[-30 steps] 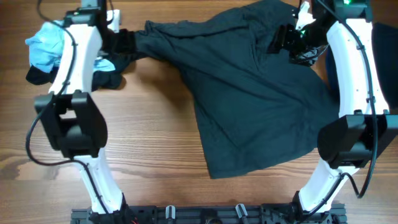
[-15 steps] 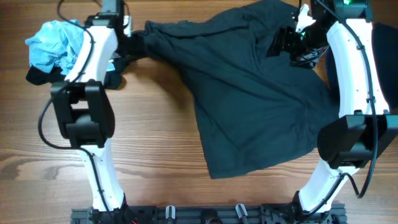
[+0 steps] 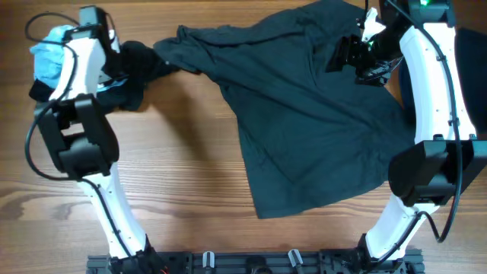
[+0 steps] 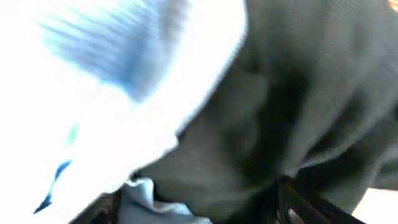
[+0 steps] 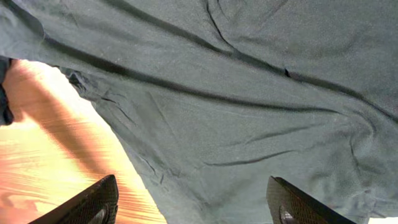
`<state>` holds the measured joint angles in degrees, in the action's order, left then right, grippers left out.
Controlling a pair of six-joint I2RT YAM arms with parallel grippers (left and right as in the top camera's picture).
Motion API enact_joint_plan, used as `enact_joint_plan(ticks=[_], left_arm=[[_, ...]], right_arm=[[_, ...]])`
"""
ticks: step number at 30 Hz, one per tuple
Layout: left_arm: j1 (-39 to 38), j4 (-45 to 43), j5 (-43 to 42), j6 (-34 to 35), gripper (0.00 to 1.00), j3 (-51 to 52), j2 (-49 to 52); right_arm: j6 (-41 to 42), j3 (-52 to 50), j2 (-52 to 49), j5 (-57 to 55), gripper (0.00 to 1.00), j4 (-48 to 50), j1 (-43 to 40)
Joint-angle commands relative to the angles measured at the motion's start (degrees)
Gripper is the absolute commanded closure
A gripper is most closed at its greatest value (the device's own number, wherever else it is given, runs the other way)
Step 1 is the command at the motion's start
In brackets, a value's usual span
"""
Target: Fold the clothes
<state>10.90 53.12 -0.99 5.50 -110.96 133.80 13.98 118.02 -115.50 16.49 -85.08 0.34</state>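
A large dark green shirt [image 3: 304, 114] lies spread and wrinkled over the middle and right of the wooden table. My right gripper [image 3: 342, 55] hovers open above its upper right part; the right wrist view shows the shirt [image 5: 249, 93] below both spread fingers [image 5: 193, 208], with nothing between them. My left gripper [image 3: 125, 57] is at the far left, over a heap of dark cloth [image 3: 141, 65] and a light blue garment [image 3: 53, 61]. The left wrist view is blurred, with dark cloth [image 4: 280, 112] and light blue cloth [image 4: 93, 93] close to the lens.
The heap at the upper left touches the shirt's left sleeve [image 3: 179, 42]. A dark object [image 3: 475, 61] sits at the right edge behind the right arm. Bare wood [image 3: 175, 167] shows left of and below the shirt.
My left arm has moved slightly left and down toward the heap of clothes. The right arm and the shirt have stayed in place.
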Motion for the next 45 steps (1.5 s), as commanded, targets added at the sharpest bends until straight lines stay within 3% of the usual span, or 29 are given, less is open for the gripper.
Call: enact_joint_plan(ticks=[1,8,11,18,23,24,28,29,45], left_arm=[[4.20,0.31,3.30,0.96,0.20,-0.15,0.70],[6.69,0.59,2.80,0.96,0.20,-0.15,0.68],[5.46,0.66,-1.42,1.01,0.23,-1.92,-0.87],[-1.44,0.61,-9.22,2.05,0.01,-13.05,-4.79],[-6.86,-2.64,-13.33,11.89,0.00,-13.03,-1.92],[-7.80,-2.89,-13.14,13.60,0.02,-13.03,-1.44],[-9.94,-2.56,-10.88,21.92,0.38,-13.03,0.70],[-10.12,-2.51,-10.69,23.89,0.40,-13.03,1.01],[-11.43,2.80,-10.95,28.39,0.39,-13.00,7.02]], right_arm=[[-0.33,0.76,0.04,-0.57,0.23,-0.02,0.09],[-0.33,0.76,0.04,-0.57,0.22,-0.02,0.09],[-0.28,0.76,0.04,-0.55,0.22,0.13,0.09],[1.27,0.76,0.04,-0.09,0.22,1.86,0.09],[1.25,0.76,0.04,-0.11,0.22,1.88,0.09],[1.27,0.76,0.04,-0.13,0.22,1.86,0.09],[1.22,0.76,0.04,-0.13,0.22,1.66,0.09],[1.25,0.76,0.04,-0.13,0.22,1.68,0.09],[1.07,0.76,0.02,-0.15,0.21,2.12,0.09]])
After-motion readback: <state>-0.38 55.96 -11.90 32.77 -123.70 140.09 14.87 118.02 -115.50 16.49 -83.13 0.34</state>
